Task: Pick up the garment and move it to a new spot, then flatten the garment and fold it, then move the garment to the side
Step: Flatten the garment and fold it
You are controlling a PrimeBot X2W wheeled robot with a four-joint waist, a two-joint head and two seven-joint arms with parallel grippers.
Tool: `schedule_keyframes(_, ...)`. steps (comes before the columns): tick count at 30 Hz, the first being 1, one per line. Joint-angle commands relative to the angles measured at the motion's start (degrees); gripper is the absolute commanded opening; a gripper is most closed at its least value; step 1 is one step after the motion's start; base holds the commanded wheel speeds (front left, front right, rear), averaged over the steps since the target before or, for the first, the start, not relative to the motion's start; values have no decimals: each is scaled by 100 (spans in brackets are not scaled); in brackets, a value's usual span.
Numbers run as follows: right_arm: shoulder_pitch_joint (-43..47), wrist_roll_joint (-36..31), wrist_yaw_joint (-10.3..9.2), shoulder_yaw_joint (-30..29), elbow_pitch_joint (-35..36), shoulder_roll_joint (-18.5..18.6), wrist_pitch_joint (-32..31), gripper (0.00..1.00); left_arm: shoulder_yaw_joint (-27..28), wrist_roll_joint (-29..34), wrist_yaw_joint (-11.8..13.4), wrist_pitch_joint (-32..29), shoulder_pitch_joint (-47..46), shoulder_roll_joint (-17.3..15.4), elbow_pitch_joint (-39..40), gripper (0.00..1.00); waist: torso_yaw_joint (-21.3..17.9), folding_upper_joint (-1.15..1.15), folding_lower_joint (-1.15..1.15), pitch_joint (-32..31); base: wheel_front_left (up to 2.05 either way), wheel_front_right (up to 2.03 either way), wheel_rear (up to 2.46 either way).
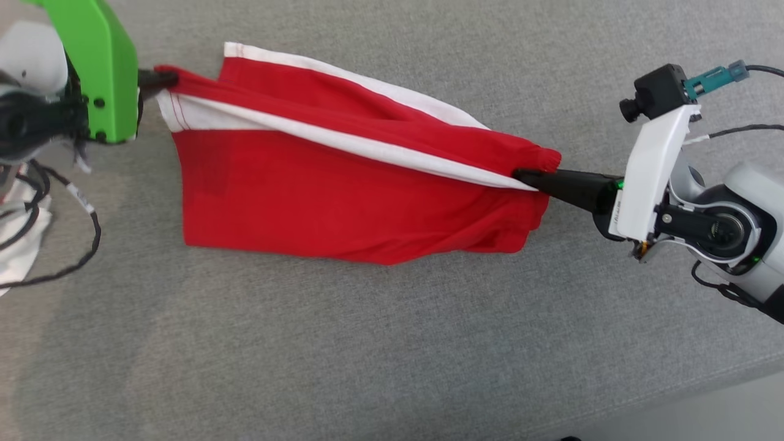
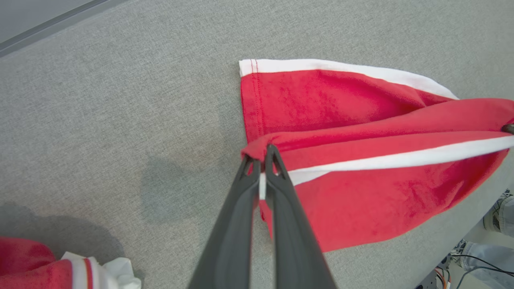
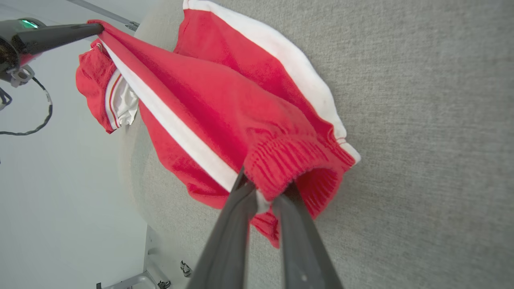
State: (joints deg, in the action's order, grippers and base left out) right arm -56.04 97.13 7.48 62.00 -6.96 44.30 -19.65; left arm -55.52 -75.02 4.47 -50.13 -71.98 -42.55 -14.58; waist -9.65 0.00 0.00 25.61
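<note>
The garment (image 1: 343, 190) is a pair of red shorts with white side stripes, stretched across the grey table between both arms. My left gripper (image 1: 168, 78) is shut on its leg hem at the upper left; in the left wrist view the left gripper (image 2: 263, 158) pinches the red and white hem edge of the garment (image 2: 361, 192). My right gripper (image 1: 527, 177) is shut on the ribbed waistband at the right, and the right gripper (image 3: 265, 188) shows clamped on that band of the garment (image 3: 225, 100). One layer is lifted and taut while the rest lies on the table.
The grey felt table (image 1: 392, 343) has its front edge at the lower right. A second red and white garment (image 2: 52, 269) lies bunched near the left arm. Cables (image 1: 73, 245) hang by the left arm. A person's shoe and trouser leg (image 2: 498, 224) stand beyond the table edge.
</note>
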Motion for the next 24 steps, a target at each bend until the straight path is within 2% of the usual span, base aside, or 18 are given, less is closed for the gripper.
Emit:
schedule_keyframes(1, -94, -11, 3, -12, -62, -58, -13, 0, 7, 68, -50, -12, -191, 62, -140, 0, -260, 0, 0, 376, 0, 0, 0)
schedule_keyframes(7, -252, -29, 3, -27, -237, -317, -12, 0, -72, 264, -213, -3, -540, 382, -738, 0, -397, 0, 0, 584, 0, 0, 0)
schedule_keyframes(9, -284, -33, 3, -34, -292, -396, 5, 30, -104, 300, -291, 36, -580, 480, -930, 0, -423, 0, 0, 602, 0, 0, 0)
schedule_keyframes(10, -302, -27, 3, -49, -317, -441, 29, 62, -103, 320, -329, 114, -603, 524, -1014, 0, -433, 0, 0, 606, 0, 0, 0)
schedule_keyframes(11, -305, -24, 3, -58, -334, -473, 44, 90, -107, 339, -360, 157, -610, 556, -1092, 15, -438, 0, 0, 604, 0, 0, 0)
schedule_keyframes(12, -303, -24, 3, -69, -349, -504, 57, 100, -115, 357, -414, 215, -606, 592, -1178, 100, -440, 0, 0, 595, 0, 0, 0)
schedule_keyframes(19, -66, 73, 3, -230, -394, -432, 272, 100, -100, 359, -736, 586, -383, 759, -1644, 100, -361, 0, 0, 265, 0, 0, 0)
schedule_keyframes(24, 207, 143, 3, -384, -365, -294, 563, 100, -56, 384, -893, 1088, -105, 804, -1790, 100, -305, 0, 0, -106, 0, 0, 0)
